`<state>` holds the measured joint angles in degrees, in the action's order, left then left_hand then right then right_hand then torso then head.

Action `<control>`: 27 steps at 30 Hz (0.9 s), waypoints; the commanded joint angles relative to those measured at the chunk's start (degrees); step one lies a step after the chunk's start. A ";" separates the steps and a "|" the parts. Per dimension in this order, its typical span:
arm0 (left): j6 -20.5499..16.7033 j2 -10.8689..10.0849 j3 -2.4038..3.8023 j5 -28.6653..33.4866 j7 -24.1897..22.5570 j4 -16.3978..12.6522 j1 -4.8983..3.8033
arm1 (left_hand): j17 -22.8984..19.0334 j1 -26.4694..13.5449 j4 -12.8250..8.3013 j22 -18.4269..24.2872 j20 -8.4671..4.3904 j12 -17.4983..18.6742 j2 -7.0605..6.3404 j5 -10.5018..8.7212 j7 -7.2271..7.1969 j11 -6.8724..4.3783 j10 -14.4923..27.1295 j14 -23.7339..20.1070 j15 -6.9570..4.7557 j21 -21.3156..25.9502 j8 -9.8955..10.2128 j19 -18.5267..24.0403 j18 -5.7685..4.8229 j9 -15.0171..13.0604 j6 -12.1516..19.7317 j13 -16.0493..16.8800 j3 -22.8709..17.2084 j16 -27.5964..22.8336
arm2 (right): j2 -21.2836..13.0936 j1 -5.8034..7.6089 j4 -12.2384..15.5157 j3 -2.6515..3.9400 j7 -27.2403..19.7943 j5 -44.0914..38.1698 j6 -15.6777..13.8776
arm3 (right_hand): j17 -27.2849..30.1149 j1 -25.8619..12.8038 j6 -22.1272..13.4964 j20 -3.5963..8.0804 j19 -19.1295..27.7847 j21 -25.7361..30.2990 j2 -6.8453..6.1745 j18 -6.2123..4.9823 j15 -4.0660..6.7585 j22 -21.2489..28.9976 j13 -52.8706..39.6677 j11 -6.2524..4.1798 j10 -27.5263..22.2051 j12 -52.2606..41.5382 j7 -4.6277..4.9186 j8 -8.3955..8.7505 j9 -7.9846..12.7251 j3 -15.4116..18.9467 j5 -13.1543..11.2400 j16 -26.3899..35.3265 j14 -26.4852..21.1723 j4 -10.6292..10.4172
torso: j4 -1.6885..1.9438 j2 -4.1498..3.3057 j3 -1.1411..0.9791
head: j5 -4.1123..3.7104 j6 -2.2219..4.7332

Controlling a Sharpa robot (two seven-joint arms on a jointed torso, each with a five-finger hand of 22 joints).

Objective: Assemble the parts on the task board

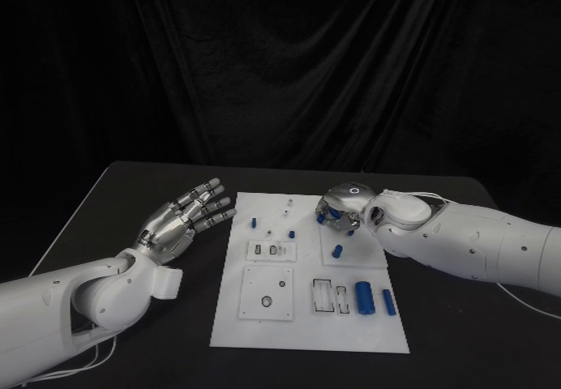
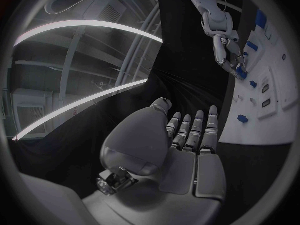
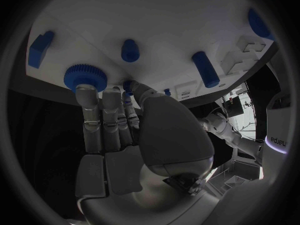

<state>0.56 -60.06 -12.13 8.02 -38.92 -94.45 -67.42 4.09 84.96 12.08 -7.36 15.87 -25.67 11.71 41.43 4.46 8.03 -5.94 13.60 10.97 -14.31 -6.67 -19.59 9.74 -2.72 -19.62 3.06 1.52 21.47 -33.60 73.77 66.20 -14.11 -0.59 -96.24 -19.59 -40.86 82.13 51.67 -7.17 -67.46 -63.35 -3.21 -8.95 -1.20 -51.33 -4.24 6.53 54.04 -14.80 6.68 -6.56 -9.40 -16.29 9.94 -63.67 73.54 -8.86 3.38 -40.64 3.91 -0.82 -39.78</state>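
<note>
Black tabletop (image 1: 140,186) carries the white task board (image 1: 306,320), where my right hand (image 1: 341,212) reaches down over the far corner, fingertips (image 3: 87,89) touching a blue gear (image 3: 83,76); whether I grip it I cannot tell. Just short of those fingertips stand blue pegs (image 3: 130,50); nearer me, loose blue cylinders (image 1: 365,297) remain unassembled. My left hand (image 1: 185,215) hovers beside the board, fingers spread, holding nothing.
</note>
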 commanded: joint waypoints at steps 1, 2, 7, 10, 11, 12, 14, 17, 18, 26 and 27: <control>0.54 0.18 0.05 -0.16 -7.31 0.04 -0.10 | -0.06 0.17 0.04 0.05 -0.01 0.14 -0.25 -0.29 -0.28 0.29 0.06 -0.44 0.04 0.12 0.22 0.42 -0.71 0.09 0.47 -0.05 -0.41 -0.28 | 0.07 -0.18 0.14 0.03 -0.40 -0.48 -1.18 | -0.04 0.17 1.40 -0.34 -0.20 0.23 0.82 0.82 -0.25 -0.09 -0.07 -0.18 0.49 0.21 -0.24 -0.76 -0.59 -0.37 -0.25 0.10 0.09 0.15 | 0.02 -0.01 0.01 | 0.01 -0.06; 0.52 0.23 0.05 -0.16 -7.27 0.09 -0.10 | -0.08 0.13 0.02 0.05 0.00 0.18 -0.25 -0.28 -0.37 0.35 0.10 -0.47 0.06 0.12 0.25 0.43 -0.72 0.10 0.54 -0.05 -0.49 -0.29 | 0.08 -0.18 0.16 0.03 -0.42 -0.48 -1.24 | -0.15 0.41 2.21 -0.27 -0.29 0.16 1.07 0.84 -0.15 -0.31 -0.14 -0.28 0.92 0.08 -0.57 -1.22 -1.05 -0.44 -0.39 0.08 0.13 0.37 | 0.02 0.00 0.00 | 0.04 -0.12; 0.58 0.49 0.05 -0.16 -7.11 0.37 -0.09 | -0.11 0.06 -0.01 0.05 0.01 0.29 -0.21 -0.28 -0.49 0.44 0.20 -0.54 0.09 0.11 0.31 0.46 -0.73 0.11 0.67 -0.07 -0.64 -0.32 | 0.09 -0.18 0.19 0.04 -0.52 -0.48 -1.60 | -0.36 0.68 6.07 0.08 -0.50 0.08 1.71 0.88 0.26 -0.88 -0.42 -0.74 2.14 -0.30 -1.23 -3.60 -3.24 -0.06 -0.62 0.10 0.26 0.98 | 0.02 -0.01 -0.01 | -0.04 -0.17; 0.62 0.60 0.05 -0.16 -7.06 0.51 -0.09 | -0.11 0.04 -0.03 0.05 0.02 0.36 -0.16 -0.28 -0.51 0.46 0.27 -0.55 0.11 0.11 0.36 0.48 -0.73 0.13 0.79 -0.08 -0.75 -0.30 | -0.02 -0.18 0.29 0.04 -0.56 -0.48 -2.01 | -0.37 0.94 6.71 0.20 -0.68 -0.05 2.12 0.94 0.36 -1.23 -0.61 -0.99 3.12 -0.68 -1.39 -4.15 -4.02 -0.03 -0.39 0.15 0.33 1.35 | 0.02 -0.01 -0.01 | 0.03 -0.14; 0.62 0.63 0.05 -0.16 -7.02 0.56 -0.09 | -0.13 0.01 -0.05 0.05 0.03 0.43 -0.14 -0.29 -0.57 0.49 0.35 -0.61 0.12 0.11 0.41 0.50 -0.74 0.14 0.91 -0.09 -0.85 -0.34 | -0.09 -0.18 0.35 0.04 -0.57 -0.48 -2.17 | -0.39 1.06 6.84 0.23 -0.72 -0.08 2.21 0.95 0.39 -1.32 -0.64 -1.05 3.32 -0.73 -1.42 -4.29 -4.26 -0.04 -0.25 0.17 0.34 1.49 | 0.03 0.01 -0.01 | 0.11 -0.12; 0.63 0.65 0.05 -0.16 -6.99 0.59 -0.09 | -0.13 0.01 -0.05 0.05 0.03 0.43 -0.14 -0.29 -0.57 0.49 0.35 -0.61 0.12 0.11 0.41 0.50 -0.74 0.14 0.91 -0.09 -0.85 -0.34 | -0.16 -0.17 0.42 0.05 -0.57 -0.48 -2.32 | -0.29 1.18 7.29 0.32 -0.77 -0.11 2.35 0.97 0.52 -1.47 -0.70 -1.16 3.70 -0.84 -1.64 -4.68 -4.75 0.02 -0.06 0.28 0.31 1.72 | 0.03 0.02 -0.02 | 0.14 -0.12; 0.61 0.63 0.05 -0.16 -6.93 0.63 -0.08 | -0.14 0.00 -0.07 0.06 0.03 0.47 -0.12 -0.30 -0.59 0.50 0.39 -0.64 0.13 0.11 0.44 0.51 -0.75 0.15 0.97 -0.09 -0.91 -0.35 | -0.25 -0.17 0.50 0.07 -0.62 -0.29 -2.67 | -0.23 1.21 7.43 0.35 -0.76 -0.09 2.39 0.96 0.56 -1.47 -0.71 -1.20 3.81 -0.86 -1.73 -4.81 -4.91 0.04 -0.01 0.33 0.29 1.79 | 0.03 0.02 -0.01 | 0.20 -0.07; 0.53 0.53 0.05 -0.16 -6.82 0.65 -0.08 | -0.16 -0.01 -0.09 0.06 0.04 0.52 -0.08 -0.31 -0.60 0.52 0.45 -0.70 0.15 0.11 0.45 0.53 -0.75 0.14 0.97 -0.10 -1.01 -0.40 | -0.15 -0.03 0.58 0.21 -0.80 0.89 -3.37 | -0.49 1.24 8.10 0.46 -0.95 -0.23 2.65 1.06 0.59 -1.93 -0.79 -1.38 4.78 -1.00 -1.99 -5.67 -6.24 0.34 0.32 0.30 0.48 2.19 | 0.02 0.02 -0.01 | 0.34 0.06; 0.50 0.51 0.05 -0.16 -6.80 0.64 -0.08 | -0.16 -0.01 -0.09 0.06 0.04 0.52 -0.08 -0.31 -0.60 0.52 0.45 -0.70 0.15 0.11 0.45 0.53 -0.75 0.14 0.97 -0.10 -1.01 -0.40 | -0.02 0.12 0.62 0.29 -0.84 1.17 -3.64 | -0.57 1.25 8.12 0.46 -0.99 -0.27 2.66 1.07 0.59 -2.00 -0.79 -1.38 4.84 -1.01 -1.99 -5.72 -6.33 0.36 0.35 0.26 0.53 2.23 | 0.01 0.03 -0.02 | 0.40 0.04; 0.22 0.16 0.04 -0.16 -6.43 0.41 -0.07 | -0.16 -0.02 -0.10 0.06 0.04 0.42 -0.06 -0.32 -0.57 0.52 0.46 -0.69 0.15 0.11 0.39 0.54 -0.76 0.12 0.81 -0.09 -1.07 -0.35 | 2.90 2.14 -0.53 0.82 -0.88 1.97 -4.63 | -1.14 1.18 8.24 0.36 -1.24 -0.49 2.61 1.16 0.39 -2.44 -0.78 -1.19 5.41 -0.97 -1.88 -6.15 -7.18 0.64 0.44 -0.04 0.87 2.43 | 0.09 0.08 -0.02 | 1.02 -0.27; 0.17 0.17 0.04 -0.16 -6.40 0.43 -0.07 | -0.16 -0.03 -0.12 0.06 0.05 0.34 -0.04 -0.31 -0.54 0.52 0.46 -0.69 0.16 0.10 0.39 0.55 -0.76 0.11 0.79 -0.08 -1.13 -0.33 | 3.52 2.29 -1.03 0.88 -0.88 2.00 -4.55 | -1.15 1.13 8.19 0.35 -1.27 -0.51 2.56 1.17 0.38 -2.49 -0.76 -1.19 5.40 -0.92 -1.89 -6.17 -7.27 0.71 0.41 -0.04 0.89 2.43 | 0.08 0.08 -0.03 | 1.06 -0.43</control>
<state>0.53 -59.96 -12.14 8.01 -38.93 -93.86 -67.42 4.00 84.96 12.01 -7.37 15.87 -25.44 11.71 41.43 3.98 8.33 -5.64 13.41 11.16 -14.31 -6.43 -19.59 9.74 -2.66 -19.14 3.01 0.83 21.47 -30.23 75.98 65.49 -13.20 -1.17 -94.89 -22.45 -41.95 83.31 58.38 -6.86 -68.40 -63.62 -1.08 -8.95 -0.77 -53.78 -4.98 5.24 59.09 -15.59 5.77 -11.11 -11.72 -15.73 10.22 -63.68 73.96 -6.70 3.41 -40.57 3.90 0.15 -40.00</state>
